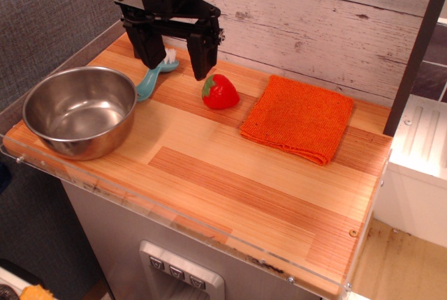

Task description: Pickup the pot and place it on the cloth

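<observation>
The pot (80,110) is a round shiny steel bowl standing upright and empty at the left front of the wooden table. The cloth (298,117) is a folded bright orange square lying flat at the right back of the table, with nothing on it. My gripper (176,59) is black, hangs above the back of the table to the right of and behind the pot, and is open and empty. Its two fingers (201,54) point down with a wide gap between them.
A red strawberry toy (220,92) lies between the gripper and the cloth. A teal brush (155,75) with white bristles lies just behind the pot, under the gripper. A grey-white plank wall (314,28) backs the table (230,174). A dark post (418,49) stands at the right.
</observation>
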Robot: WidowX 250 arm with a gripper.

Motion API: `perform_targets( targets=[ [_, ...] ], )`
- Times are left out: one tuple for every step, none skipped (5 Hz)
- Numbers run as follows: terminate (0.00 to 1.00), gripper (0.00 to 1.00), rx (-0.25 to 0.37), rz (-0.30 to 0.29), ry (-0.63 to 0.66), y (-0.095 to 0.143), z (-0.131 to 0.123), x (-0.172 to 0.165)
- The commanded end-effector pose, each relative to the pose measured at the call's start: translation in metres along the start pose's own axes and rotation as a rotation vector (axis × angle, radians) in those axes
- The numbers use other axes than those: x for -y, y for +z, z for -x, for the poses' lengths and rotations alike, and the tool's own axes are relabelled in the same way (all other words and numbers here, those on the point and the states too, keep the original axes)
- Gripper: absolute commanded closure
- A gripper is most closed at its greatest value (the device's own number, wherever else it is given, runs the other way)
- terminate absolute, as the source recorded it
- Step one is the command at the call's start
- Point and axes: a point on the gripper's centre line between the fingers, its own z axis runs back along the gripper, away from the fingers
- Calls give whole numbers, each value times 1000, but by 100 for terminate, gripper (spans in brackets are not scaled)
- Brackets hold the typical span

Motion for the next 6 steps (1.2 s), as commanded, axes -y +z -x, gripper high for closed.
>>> perform_targets(
  targets=[
    [0, 0, 0, 0, 0, 0, 0, 0],
    [0, 0, -12, 23, 54, -4, 9, -19],
    [0, 0, -21, 7, 94, -4, 23, -38],
    [0, 0, -21, -36, 67, -1, 30, -49],
    [0, 0, -72, -81, -17, -12, 34, -50],
    [0, 0, -73, -133, -2, -29, 40, -53]
  ],
)
